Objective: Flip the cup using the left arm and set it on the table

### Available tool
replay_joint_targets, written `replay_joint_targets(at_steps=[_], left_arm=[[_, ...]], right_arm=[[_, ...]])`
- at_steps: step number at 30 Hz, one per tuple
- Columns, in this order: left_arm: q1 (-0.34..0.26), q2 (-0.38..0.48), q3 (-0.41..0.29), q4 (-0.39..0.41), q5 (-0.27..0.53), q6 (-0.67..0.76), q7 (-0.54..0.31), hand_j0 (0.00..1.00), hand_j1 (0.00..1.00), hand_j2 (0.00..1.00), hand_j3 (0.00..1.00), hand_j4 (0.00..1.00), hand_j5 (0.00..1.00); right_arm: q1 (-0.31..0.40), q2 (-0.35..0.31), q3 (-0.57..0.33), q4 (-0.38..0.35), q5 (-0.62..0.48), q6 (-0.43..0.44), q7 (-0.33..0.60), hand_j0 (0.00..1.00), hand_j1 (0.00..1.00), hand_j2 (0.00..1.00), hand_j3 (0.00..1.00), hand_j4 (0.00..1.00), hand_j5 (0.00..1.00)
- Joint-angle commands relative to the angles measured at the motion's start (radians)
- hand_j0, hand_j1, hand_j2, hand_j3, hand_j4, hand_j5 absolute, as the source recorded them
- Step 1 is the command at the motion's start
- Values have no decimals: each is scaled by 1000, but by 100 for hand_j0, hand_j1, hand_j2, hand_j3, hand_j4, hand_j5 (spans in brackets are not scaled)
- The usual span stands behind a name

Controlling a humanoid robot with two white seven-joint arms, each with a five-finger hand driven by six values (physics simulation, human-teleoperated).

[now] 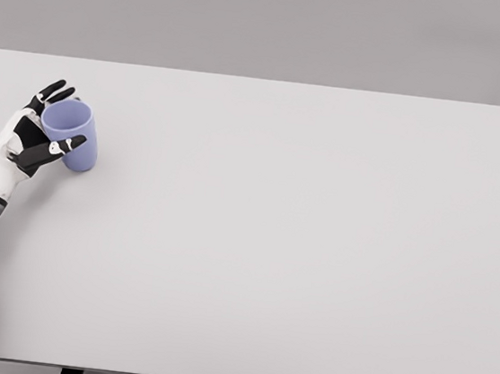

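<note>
Fingers (55,91) of the left hand (30,137): wrapped loosely about the cup (73,134), upper ones reaching behind its far rim, thumb crossing its near side. They look clamped on the cup, or very nearly so (contact along the thumb looks real; the far fingers are partly hidden by the rim, so firmness cannot be told).

Cup: lilac, plain, no handle seen. Its mouth faces up and somewhat toward the camera, the inside wall in view. The base sits at or just above the bench (297,247); a faint shadow lies under it, and whether it has full contact I cannot tell. The cup is tilted a little, not cleanly upright.

Position: the cup is near the bench's left edge, toward the far side, well apart from the bench's middle. The left forearm comes in from the lower left corner toward the cup.

Step in hand, judged: late in the task. The mouth is already up, so the flip looks done and the set-down is under way.

Next move calls for: levelling the cup so the base lies flat, then parting the fingers without nudging it, and drawing the hand away to the left of the cup.

Right arm: not seen.
</note>
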Motion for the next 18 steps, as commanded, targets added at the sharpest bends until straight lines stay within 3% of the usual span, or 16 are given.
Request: replay_joint_targets(at_steps=[1, 18], left_arm=[[2, 1, 0, -2, 5, -1, 0, 99, 99, 99, 99, 99, 99], [17, 2, 2, -45, 4, -1, 0, 100, 100, 100, 100, 100, 100]], right_arm=[[0, 0, 0, 0, 0, 1, 0, 100, 100, 100, 100, 100, 100], [0, 0, 0, 0, 0, 0, 0, 100, 100, 100, 100, 100, 100]])
